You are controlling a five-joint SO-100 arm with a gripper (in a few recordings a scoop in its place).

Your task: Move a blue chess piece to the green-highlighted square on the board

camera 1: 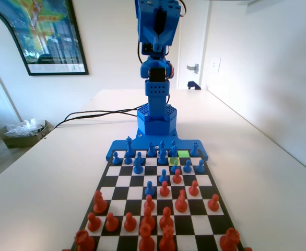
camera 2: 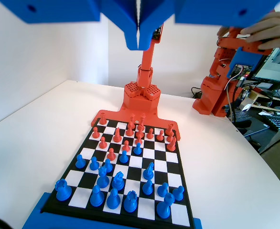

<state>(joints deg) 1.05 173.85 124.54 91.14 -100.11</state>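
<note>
A white table [camera 1: 257, 172] in a pale-walled room holds the board [camera 2: 174, 168]. In the wrist view the gripper [camera 2: 139, 40] hangs high above it at twelve o'clock, jaws pressed together with nothing between them. In the fixed view the green-highlighted square [camera 1: 183, 153] lies in the far row, at about one o'clock from the board's middle, beside blue pieces [camera 1: 138, 166].
</note>
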